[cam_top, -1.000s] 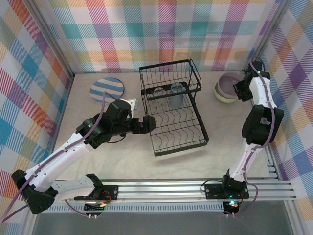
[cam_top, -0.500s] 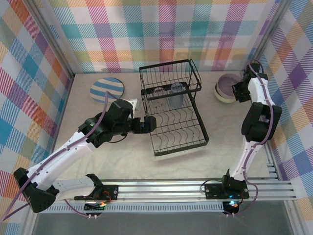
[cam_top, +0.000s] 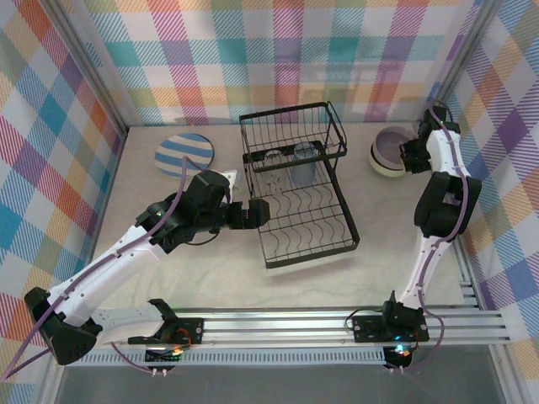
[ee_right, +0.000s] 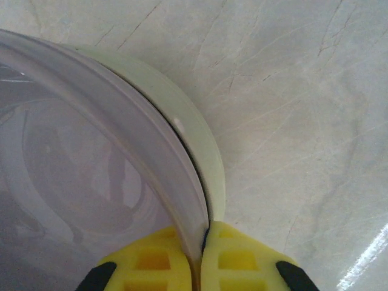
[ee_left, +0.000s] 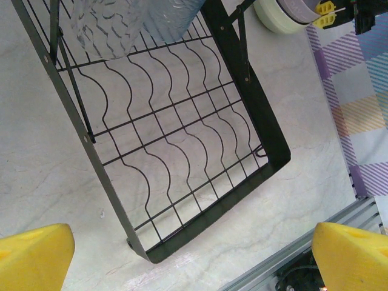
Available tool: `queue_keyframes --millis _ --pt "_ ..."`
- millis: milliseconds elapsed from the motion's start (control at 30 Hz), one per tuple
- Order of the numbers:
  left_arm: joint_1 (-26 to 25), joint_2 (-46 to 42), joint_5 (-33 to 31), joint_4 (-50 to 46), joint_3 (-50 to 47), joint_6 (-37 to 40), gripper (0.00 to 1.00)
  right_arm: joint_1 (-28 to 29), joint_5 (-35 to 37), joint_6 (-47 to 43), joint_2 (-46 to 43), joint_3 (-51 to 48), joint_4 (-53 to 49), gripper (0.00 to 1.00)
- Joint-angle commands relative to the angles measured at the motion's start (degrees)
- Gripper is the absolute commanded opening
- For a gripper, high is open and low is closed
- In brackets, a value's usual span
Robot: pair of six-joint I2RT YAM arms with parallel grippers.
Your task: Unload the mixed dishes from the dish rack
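The black wire dish rack (cam_top: 307, 220) stands mid-table, and a grey-blue tumbler (cam_top: 304, 165) sits in its tall basket end beside a clear glass (cam_top: 274, 160). My left gripper (cam_top: 255, 213) hovers open at the rack's left edge. In the left wrist view its yellow fingertips (ee_left: 30, 257) stand wide apart over the rack's near corner (ee_left: 151, 248), empty. The lavender bowl (cam_top: 394, 141) sits nested in the pale green bowl (cam_top: 381, 165) at the right. My right gripper (ee_right: 203, 237) is shut on the lavender bowl's rim (ee_right: 151, 157), just inside the green bowl's rim (ee_right: 203, 157).
A blue-and-white striped plate (cam_top: 184, 153) lies flat on the table at the back left. Plaid walls close in the back and both sides. The aluminium rail (cam_top: 337, 324) runs along the near edge. The rack's slotted base (ee_left: 182, 139) holds no dishes.
The right arm has shifted slightly at the bowls, still gripping the lavender rim. The left arm has barely moved.
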Motion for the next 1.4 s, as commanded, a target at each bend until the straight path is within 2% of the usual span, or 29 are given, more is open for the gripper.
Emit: queue_keyframes --millis 0,300,500,600,733,933,1367 --pt "0.44 -0.45 0.44 -0.46 1.30 -1.14 1.00 -0.63 -2.25 1.06 -0.57 3.44 -0.01 0.00" --pt "0.48 -2.23 0.29 0.68 -0.37 -2.38 1.00 -1.10 -4.11 0.20 0.41 5.34 -1.26 0.23" --pt "0.49 -3.68 0.26 1.60 -1.17 -2.51 1.00 -1.25 -6.27 -0.49 -1.17 4.30 0.23 0.34" --pt "0.48 -4.68 0.78 2.54 -1.52 -2.38 1.00 -1.30 -7.95 -1.11 -2.60 2.84 1.46 0.43" --pt "0.62 -5.44 2.70 3.96 -1.94 -1.88 1.00 -1.30 -9.97 -2.78 -5.11 0.01 3.41 0.59" --pt "0.97 -5.46 7.57 6.96 -3.08 -1.69 1.00 -1.44 -12.72 -4.17 -9.52 -4.83 6.51 0.75" --pt "3.24 -4.99 11.60 13.38 -9.91 -5.73 1.00 -0.18 -19.23 -4.87 -23.04 -27.40 16.48 0.81"
